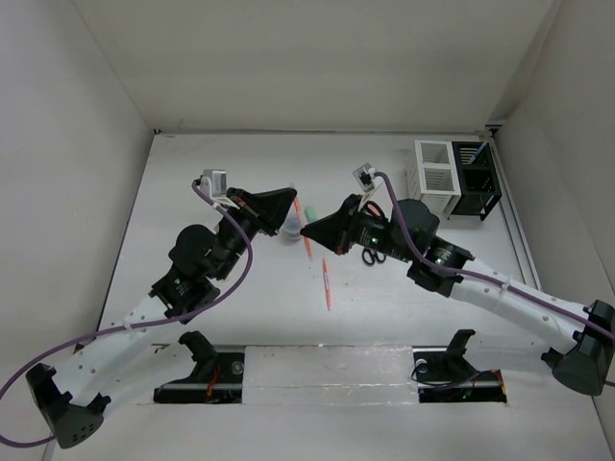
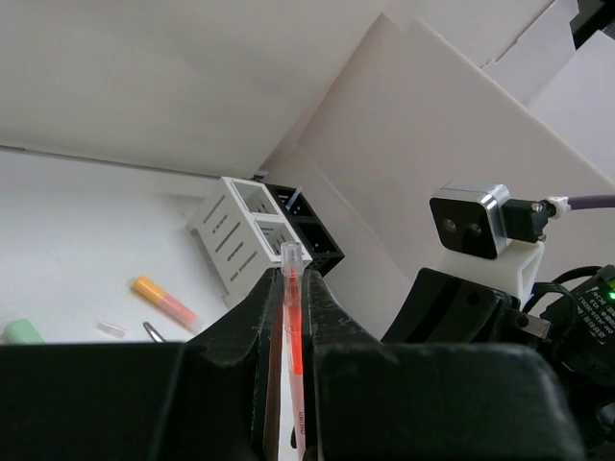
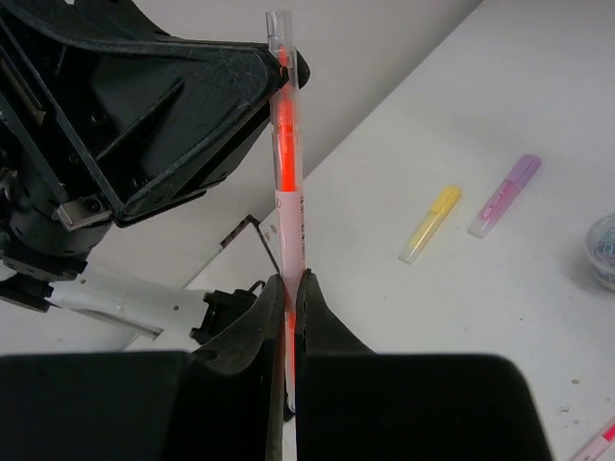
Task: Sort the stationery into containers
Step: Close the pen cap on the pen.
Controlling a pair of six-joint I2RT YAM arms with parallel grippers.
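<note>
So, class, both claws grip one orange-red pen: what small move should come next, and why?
Probably open the left claw. Both claws are shut on the pen, and the white organizer and black organizer stand nearer the right claw, which could deliver it.

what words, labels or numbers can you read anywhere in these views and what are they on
Nothing reads clearly enough to quote.
Clear orange-red pen: a line of small dark print runs along its white barrel section, too small and blurred to read in either wrist view.
No other lettering shows in any view.

White tabletop (image 1: 240, 173), plain white walls (image 1: 307, 58) on three sides
</note>
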